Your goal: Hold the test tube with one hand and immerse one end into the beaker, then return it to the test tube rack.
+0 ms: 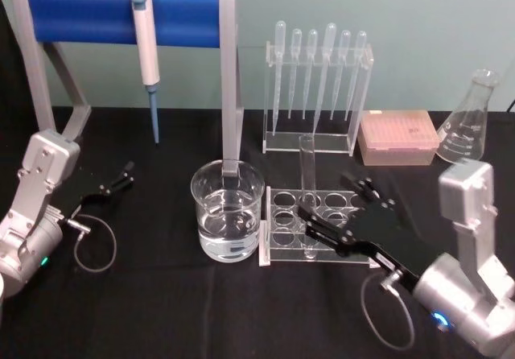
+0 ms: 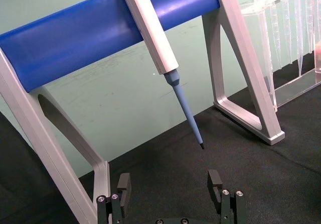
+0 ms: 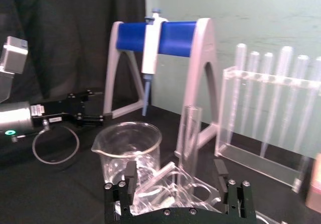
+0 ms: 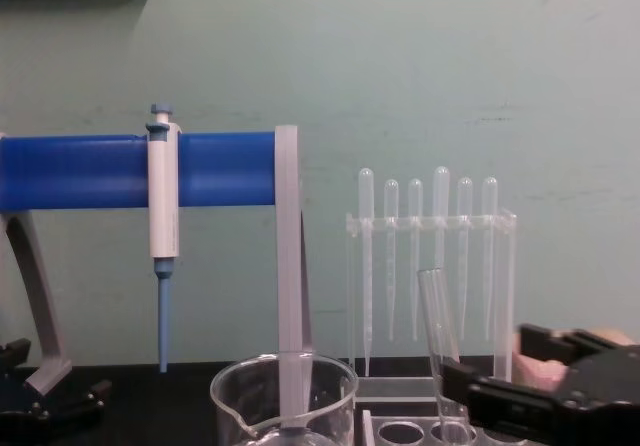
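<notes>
The test tube (image 1: pixel 306 174) stands upright in a clear acrylic rack (image 1: pixel 283 214), just right of the beaker (image 1: pixel 228 210), which holds water. My right gripper (image 1: pixel 330 198) is open at the rack. Its near finger crosses in front of the tube's lower part and its far finger lies to the tube's right. In the right wrist view the tube (image 3: pixel 190 133) rises between and just beyond the open fingers (image 3: pixel 221 171), with the beaker (image 3: pixel 131 148) beside it. The chest view shows the tube (image 4: pixel 437 331) leaning slightly, at the right gripper (image 4: pixel 505 371). My left gripper (image 1: pixel 121 178) rests open at the far left.
A white-and-blue micropipette (image 1: pixel 149 53) hangs on a blue-barred stand (image 1: pixel 80 17) behind the beaker. A clear rack of plastic pipettes (image 1: pixel 318 93) stands behind the tube rack. A pink tip box (image 1: pixel 398 138) and a conical flask (image 1: pixel 467 125) sit at the back right.
</notes>
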